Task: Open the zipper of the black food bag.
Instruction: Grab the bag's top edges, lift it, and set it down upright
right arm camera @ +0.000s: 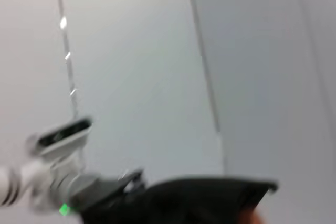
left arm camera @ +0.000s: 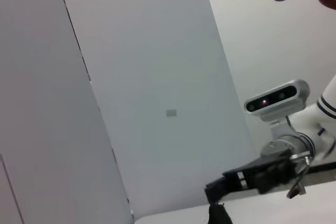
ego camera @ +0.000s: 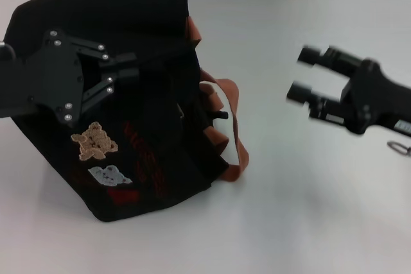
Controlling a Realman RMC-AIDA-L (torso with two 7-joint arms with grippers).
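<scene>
white and bare, the surface carries the black food bag toward the robot's left, lying tipped so its bear patches and red lettering face up and its mouth, with the orange-brown handles, points toward the middle of the surface. pale wall panels close the far edge.

the left hand sits over the bag's upper part, its dark fingers drawn close together against the fabric; whether they actually pinch cloth i cannot tell. the right hand hovers well apart from the bag on the robot's right, clear of the surface, its two fingers spread and aimed at the mouth.

the zipper runs along the mouth between the handles, but black on black it is hard to follow, and i cannot pick out the silvery pull for certain; a small dark tab shows near the handles.

judging from this, the main risk is the right hand closing on a handle or on loose fabric instead of the pull, since the handles drape right across the approach. if the left hand's hold is weak, the soft bag may slide or fold when the zipper is tugged, rather than opening.

a small metal ring hangs below the right arm.
</scene>
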